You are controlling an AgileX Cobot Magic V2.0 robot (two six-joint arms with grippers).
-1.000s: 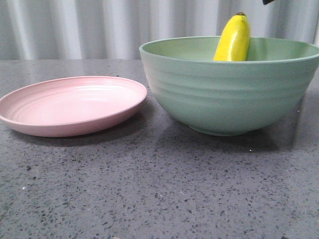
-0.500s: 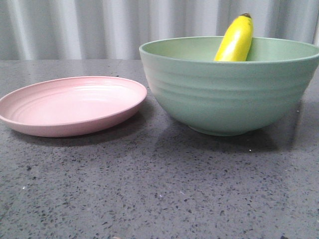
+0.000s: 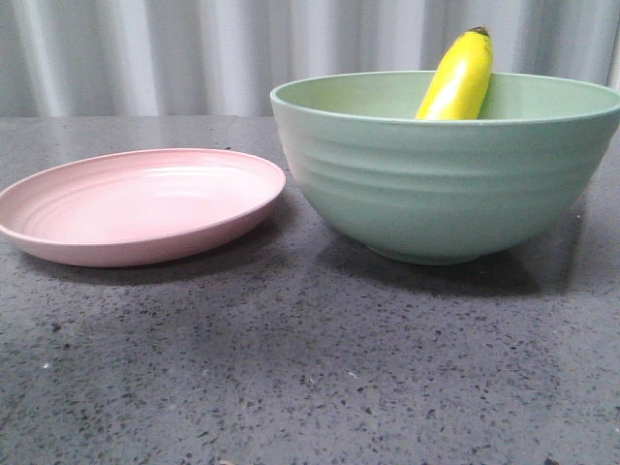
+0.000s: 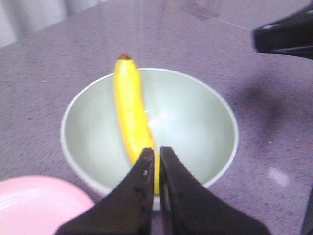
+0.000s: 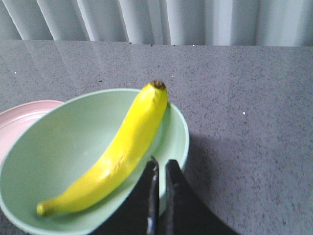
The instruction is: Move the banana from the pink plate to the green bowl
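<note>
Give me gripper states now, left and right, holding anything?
Left gripper: shut, empty, above the pale green ridged bowl.
Right gripper: shut, empty; the glossy yellow banana lies free in the bowl.

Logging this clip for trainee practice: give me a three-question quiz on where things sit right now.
1. True or false: the banana lies on the pink plate.
2. What does the banana's dark tip lean against?
A. the curtain
B. the green bowl rim
C. the plate
3. Fill in: both the left tool and the right tool are ___.

Key: 1 false; 2 B; 3 shut, holding nothing.
</note>
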